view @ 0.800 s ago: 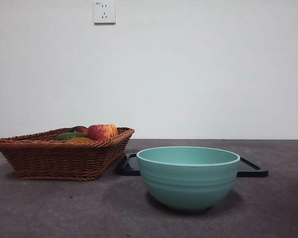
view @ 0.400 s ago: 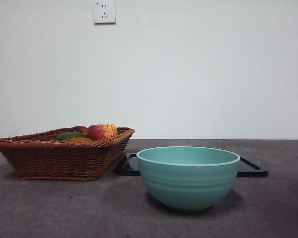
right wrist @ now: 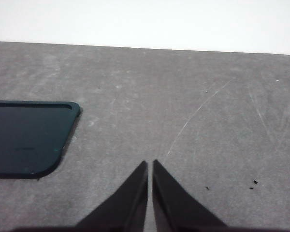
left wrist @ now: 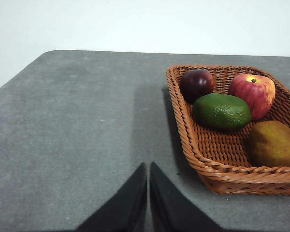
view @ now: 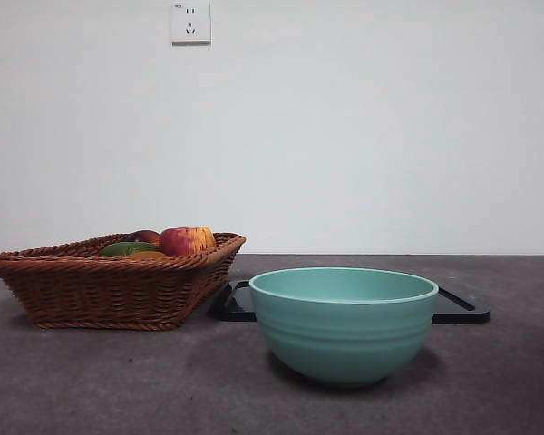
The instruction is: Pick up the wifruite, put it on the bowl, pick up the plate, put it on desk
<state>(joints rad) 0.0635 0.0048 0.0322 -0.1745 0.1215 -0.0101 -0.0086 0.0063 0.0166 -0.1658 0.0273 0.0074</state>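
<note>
At the near corner of the wicker basket (left wrist: 217, 169) lies your brown fruit (left wrist: 273, 144), beside a green fruit (left wrist: 222, 110), an apple (left wrist: 252, 94) and a dark plum (left wrist: 196, 84). Your left gripper (left wrist: 148, 166) hangs clenched over bare desk (left wrist: 77, 125) near the basket. Your mint bowl (view: 344, 323) stands before a black tray (right wrist: 26, 137); your right gripper (right wrist: 150, 164), jaws pressed together, hangs near that tray.

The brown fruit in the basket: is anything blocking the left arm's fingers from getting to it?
Only the basket's woven wall lies between the left gripper and the brown fruit. Nothing covers the fruit from above; the green fruit and the apple lie close beside it.
</note>
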